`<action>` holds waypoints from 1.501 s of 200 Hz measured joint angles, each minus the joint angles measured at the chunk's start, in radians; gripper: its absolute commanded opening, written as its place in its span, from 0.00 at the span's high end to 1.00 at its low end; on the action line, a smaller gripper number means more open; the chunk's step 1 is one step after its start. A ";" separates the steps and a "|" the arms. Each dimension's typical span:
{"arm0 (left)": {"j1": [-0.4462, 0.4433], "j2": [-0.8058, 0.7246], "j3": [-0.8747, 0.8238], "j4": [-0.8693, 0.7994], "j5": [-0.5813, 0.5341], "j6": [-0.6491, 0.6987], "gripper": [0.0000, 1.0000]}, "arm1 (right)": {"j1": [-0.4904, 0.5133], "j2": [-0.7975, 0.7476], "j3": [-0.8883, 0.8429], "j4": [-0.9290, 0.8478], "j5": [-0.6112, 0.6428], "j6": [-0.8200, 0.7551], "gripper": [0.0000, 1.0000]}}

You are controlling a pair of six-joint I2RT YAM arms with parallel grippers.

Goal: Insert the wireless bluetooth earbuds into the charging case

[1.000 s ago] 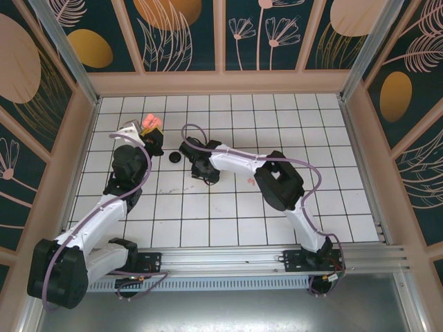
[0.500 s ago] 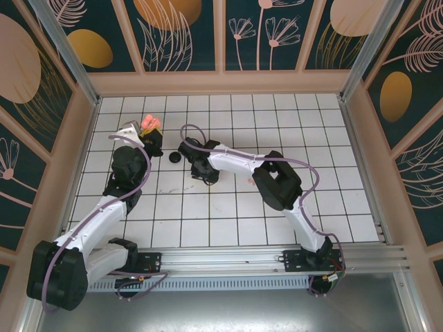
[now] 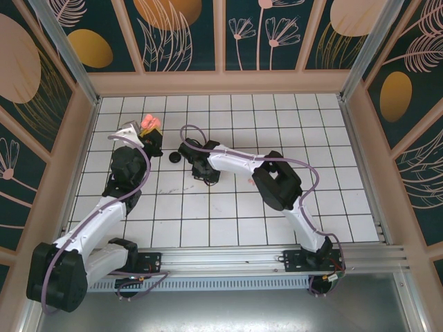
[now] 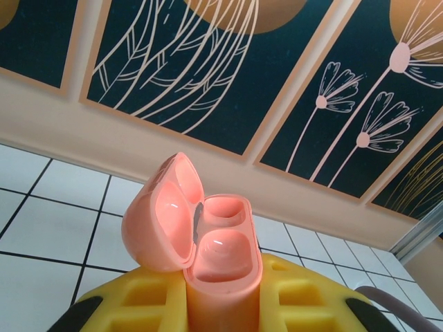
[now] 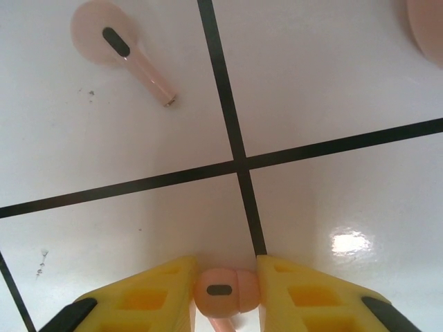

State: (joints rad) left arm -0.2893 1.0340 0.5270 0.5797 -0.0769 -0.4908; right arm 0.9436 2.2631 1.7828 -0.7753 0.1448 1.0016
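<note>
End effector on left (image 4: 223, 297) clamps open coral charging case (image 4: 216, 242); right end effector (image 5: 226, 271) pinches pink earbud (image 5: 225, 292).

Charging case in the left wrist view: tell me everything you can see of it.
The charging case is glossy coral-pink plastic, rounded, standing upright with its hinged lid swung open to the left. Two empty earbud wells show inside, one behind the other. The left end effector is shut on its lower body, with yellow fingers pressing both sides. White tiles lie behind it.
</note>
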 measured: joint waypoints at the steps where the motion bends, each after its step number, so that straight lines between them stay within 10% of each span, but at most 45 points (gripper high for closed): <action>1: 0.000 -0.001 0.000 0.000 0.001 0.000 1.00 | 0.000 0.000 -0.001 0.000 0.000 0.000 0.74; 125: 0.002 -0.051 -0.007 0.032 0.223 0.097 1.00 | -0.003 -0.282 -0.207 0.122 0.127 -0.089 0.75; 202: -0.035 -0.024 -0.107 0.302 0.429 0.219 1.00 | -0.176 -0.559 -0.351 0.259 0.095 -0.256 0.75; 300: -0.215 0.039 -0.227 0.443 0.348 0.508 1.00 | -0.256 -0.831 -0.451 0.531 -0.140 -0.496 0.75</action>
State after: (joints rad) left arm -0.5041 1.0729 0.3000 1.0222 0.2710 0.0170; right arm 0.6880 1.4322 1.3315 -0.2447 0.0051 0.5056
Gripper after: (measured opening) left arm 0.201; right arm 0.251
